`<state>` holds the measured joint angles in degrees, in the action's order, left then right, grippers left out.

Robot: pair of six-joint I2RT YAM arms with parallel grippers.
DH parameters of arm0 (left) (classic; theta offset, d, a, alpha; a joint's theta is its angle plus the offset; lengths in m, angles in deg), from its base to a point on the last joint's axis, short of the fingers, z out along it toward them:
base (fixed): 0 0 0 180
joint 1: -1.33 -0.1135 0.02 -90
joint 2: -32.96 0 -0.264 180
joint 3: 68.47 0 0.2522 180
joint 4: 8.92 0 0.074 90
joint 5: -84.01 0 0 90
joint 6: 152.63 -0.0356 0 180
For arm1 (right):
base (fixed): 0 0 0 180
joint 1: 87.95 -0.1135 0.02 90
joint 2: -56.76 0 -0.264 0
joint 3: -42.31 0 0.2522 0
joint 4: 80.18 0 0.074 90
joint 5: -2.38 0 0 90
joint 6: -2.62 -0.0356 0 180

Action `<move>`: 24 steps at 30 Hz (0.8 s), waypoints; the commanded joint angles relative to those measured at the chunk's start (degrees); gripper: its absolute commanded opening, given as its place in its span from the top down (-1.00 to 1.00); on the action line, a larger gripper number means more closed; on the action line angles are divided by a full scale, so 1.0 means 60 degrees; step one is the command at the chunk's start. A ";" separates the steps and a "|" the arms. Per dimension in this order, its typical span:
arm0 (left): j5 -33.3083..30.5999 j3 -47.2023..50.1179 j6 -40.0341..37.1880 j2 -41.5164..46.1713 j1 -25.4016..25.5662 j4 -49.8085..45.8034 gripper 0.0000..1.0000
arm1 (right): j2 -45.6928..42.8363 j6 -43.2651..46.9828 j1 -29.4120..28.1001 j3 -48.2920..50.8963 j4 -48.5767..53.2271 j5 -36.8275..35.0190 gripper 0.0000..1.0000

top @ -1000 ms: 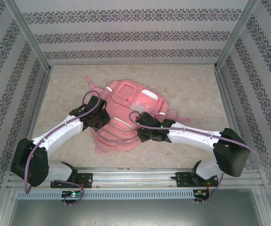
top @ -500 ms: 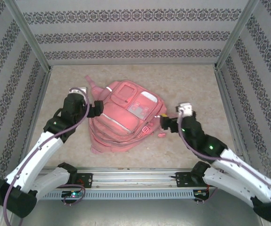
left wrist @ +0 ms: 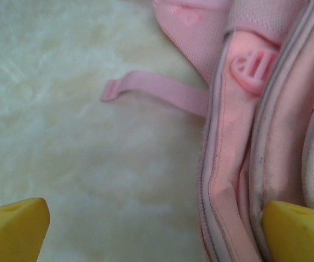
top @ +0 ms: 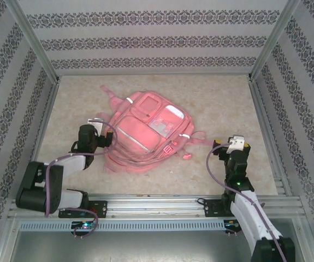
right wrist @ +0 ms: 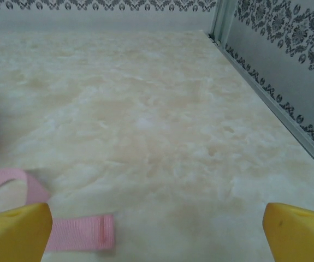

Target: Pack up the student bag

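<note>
The student bag (top: 146,134), a soft pink backpack with zip pockets and white strips, lies flat in the middle of the table, straps trailing out. My left gripper (top: 103,140) sits low at the bag's left edge, open and holding nothing. In the left wrist view its yellow fingertips (left wrist: 13,229) stand wide apart; one is over bare table, the other over the bag's seam (left wrist: 238,164), with a pink strap (left wrist: 157,93) ahead. My right gripper (top: 230,148) is to the right of the bag, open and empty (right wrist: 157,240), with a strap end (right wrist: 80,232) by its left finger.
The table top (top: 217,103) is pale and marbled, fenced by patterned walls (top: 146,38) with metal posts. The right wall (right wrist: 288,60) runs close beside my right gripper. Loose straps (top: 200,141) reach from the bag toward the right arm.
Both arms have moved apart, outward to the sides. Both grippers opened and let go. The bag has settled flat on the table.
</note>
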<state>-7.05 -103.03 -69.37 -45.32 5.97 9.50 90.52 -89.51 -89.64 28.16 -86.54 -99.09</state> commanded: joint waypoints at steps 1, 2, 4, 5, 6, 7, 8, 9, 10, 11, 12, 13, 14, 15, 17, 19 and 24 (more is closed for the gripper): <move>0.1035 0.0433 0.0365 -0.1261 -0.0383 0.4069 -0.98 | 0.1716 0.0058 0.0282 -0.0463 -0.2525 0.1802 -0.96; 0.1121 0.0481 0.0567 -0.1633 -0.0551 0.4468 -0.98 | 0.2502 0.0191 0.0282 -0.0583 -0.3214 0.2009 -0.96; 0.1426 0.0515 0.0851 -0.2413 -0.0868 0.5565 -0.98 | 0.4075 0.0328 0.0282 -0.0860 -0.4644 0.2355 -0.96; 0.1442 0.0331 0.0892 -0.2147 -0.0912 0.4825 -0.98 | 0.4795 0.0399 0.0282 -0.1099 -0.5272 0.2634 -0.96; 0.1642 0.0001 0.0797 -0.1907 -0.0906 0.3657 -0.99 | 0.5654 0.0479 0.0282 -0.1405 -0.5829 0.2941 -0.96; 0.1724 -0.0073 0.0744 -0.2067 -0.0906 0.3774 -0.99 | 0.6281 0.0474 0.0290 -0.1625 -0.6221 0.3117 -0.96; 0.1714 0.0092 0.0824 -0.2250 -0.0934 0.4464 -0.99 | 0.6998 0.0463 0.0282 -0.1854 -0.6687 0.3253 -0.97; 0.1722 0.0059 0.0851 -0.2168 -0.0972 0.4292 -0.99 | 0.7717 0.0451 0.0282 -0.2068 -0.6972 0.3208 -0.96; 0.1803 -0.0048 0.0846 -0.2087 -0.0977 0.3907 -0.98 | 0.8251 0.0377 0.0282 -0.2177 -0.7253 0.3006 -0.96; 0.2000 -0.0096 0.0902 -0.2159 -0.1081 0.3909 -0.99 | 0.8982 0.0218 0.0301 -0.2263 -0.7946 0.2749 -0.96; 0.2147 -0.0052 0.0960 -0.2229 -0.1151 0.4151 -0.99 | 0.9422 0.0056 0.0326 -0.2463 -0.8249 0.2652 -0.96; 0.2217 -0.0074 0.0975 -0.2183 -0.1182 0.4037 -0.98 | 0.9095 0.0064 0.0326 -0.2658 -0.7206 0.2498 -0.97; 0.2228 -0.0093 0.0969 -0.2174 -0.1184 0.3930 -0.98 | 0.8693 0.0042 0.0334 -0.2982 -0.5966 0.2212 -0.96; 0.2254 -0.0061 0.0984 -0.2214 -0.1199 0.4069 -0.99 | 0.8777 -0.0106 0.0327 -0.3156 -0.5768 0.1866 -0.96; 0.2277 -0.0092 0.0965 -0.2175 -0.1199 0.3971 -0.99 | 0.9049 -0.0234 0.0337 -0.3312 -0.6218 0.1678 -0.96; 0.2257 -0.0064 0.0981 -0.2210 -0.1199 0.4097 -0.99 | 0.8881 -0.0314 0.0341 -0.3334 -0.5898 0.1383 -0.96; 0.2155 -0.0138 0.1006 -0.2180 -0.1192 0.3885 -0.99 | 0.8942 -0.0244 0.0283 -0.3379 -0.5919 0.1357 -0.96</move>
<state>4.97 -102.57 -64.06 -58.08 -0.63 30.95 144.66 -90.19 -88.05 8.67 -121.71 -89.36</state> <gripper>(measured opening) 0.993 0.982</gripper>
